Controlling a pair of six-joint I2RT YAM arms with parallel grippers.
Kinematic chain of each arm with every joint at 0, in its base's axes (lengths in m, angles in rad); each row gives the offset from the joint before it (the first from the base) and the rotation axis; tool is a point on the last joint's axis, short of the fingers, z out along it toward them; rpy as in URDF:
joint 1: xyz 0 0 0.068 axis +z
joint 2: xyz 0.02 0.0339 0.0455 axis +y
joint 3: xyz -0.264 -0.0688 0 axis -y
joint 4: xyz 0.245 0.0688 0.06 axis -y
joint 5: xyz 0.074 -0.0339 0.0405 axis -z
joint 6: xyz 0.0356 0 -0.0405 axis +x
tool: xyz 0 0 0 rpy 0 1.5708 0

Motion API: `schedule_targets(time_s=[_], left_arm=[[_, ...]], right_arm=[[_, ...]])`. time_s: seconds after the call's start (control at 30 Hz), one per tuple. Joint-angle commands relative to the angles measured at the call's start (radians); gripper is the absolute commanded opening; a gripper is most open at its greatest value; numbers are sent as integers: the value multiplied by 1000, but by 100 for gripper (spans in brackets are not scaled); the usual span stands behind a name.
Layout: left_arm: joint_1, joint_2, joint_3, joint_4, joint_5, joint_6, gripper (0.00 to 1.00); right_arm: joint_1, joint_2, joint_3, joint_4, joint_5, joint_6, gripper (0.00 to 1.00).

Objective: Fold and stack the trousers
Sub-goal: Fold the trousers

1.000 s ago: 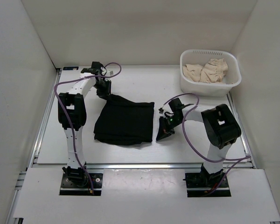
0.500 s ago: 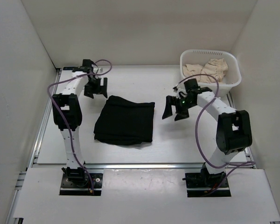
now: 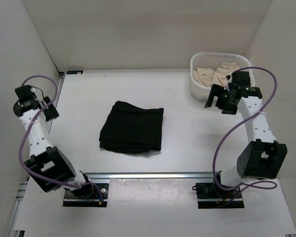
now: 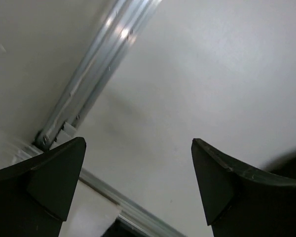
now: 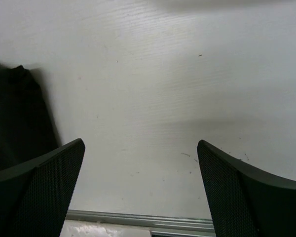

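Black trousers (image 3: 132,127) are lying folded mid-desk (image 3: 187,140) in the top view, released, as both arms are swinging outward, the left fingers (image 3: 51,111) and right fingers (image 3: 210,98) now spread wide and empty. The left wrist view is showing open fingers over bare desk by a metal rail (image 4: 86,86). The right wrist view is showing open fingers too, with the trousers at its left edge, so the folding is looking done.

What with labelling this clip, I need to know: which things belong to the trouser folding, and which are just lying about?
Job: trousers, folded; left gripper, open; right gripper, open.
Lying about: basket; beige cloths inside it.
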Motion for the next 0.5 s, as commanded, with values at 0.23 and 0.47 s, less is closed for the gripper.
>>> schedule_targets(time_s=[0.23, 0.47], left_arm=[[15, -155, -204, 23, -8, 1, 100], [15, -174, -204, 14, -8, 1, 100]], right_arm=[[1, -61, 72, 2, 55, 22, 99], [1, -131, 22, 33, 35, 2, 99]])
